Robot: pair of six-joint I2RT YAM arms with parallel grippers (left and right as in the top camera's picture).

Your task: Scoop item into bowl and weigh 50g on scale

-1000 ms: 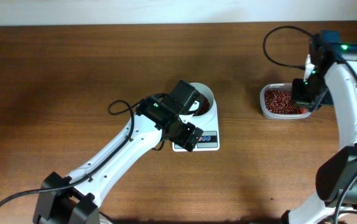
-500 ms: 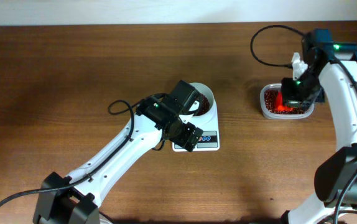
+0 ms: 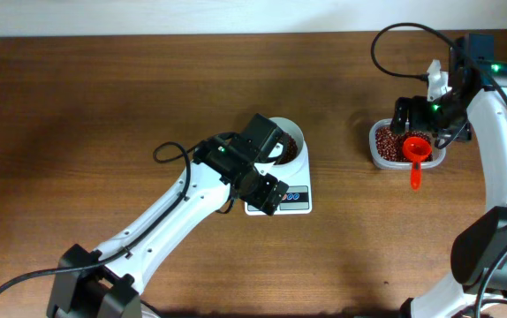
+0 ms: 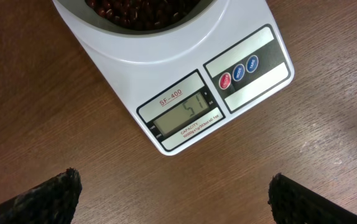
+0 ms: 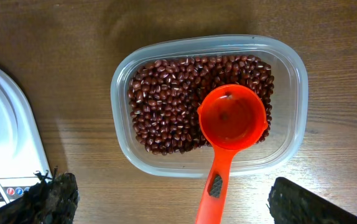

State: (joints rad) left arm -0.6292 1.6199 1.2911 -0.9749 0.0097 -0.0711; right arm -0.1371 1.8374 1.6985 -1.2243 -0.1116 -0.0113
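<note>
Over the middle of the bench [image 3: 103, 106], the left gripper [image 4: 178, 205] hangs above the scale [image 4: 166, 68] with fingers wide and empty, apparently so its camera can see the display [image 4: 188, 115], which seems to read 51. The bowl [image 3: 299, 134] of beans [image 4: 135, 9] sits on the scale. Rightward, the right gripper [image 5: 185, 205] hovers with its fingers also spread and empty, and the scoop [image 5: 231, 118] lies free in the tub [image 5: 290, 68].

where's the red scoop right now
At the right of the overhead view, the red scoop lies with its cup on the beans in the clear tub, handle sticking out over the near rim.
</note>
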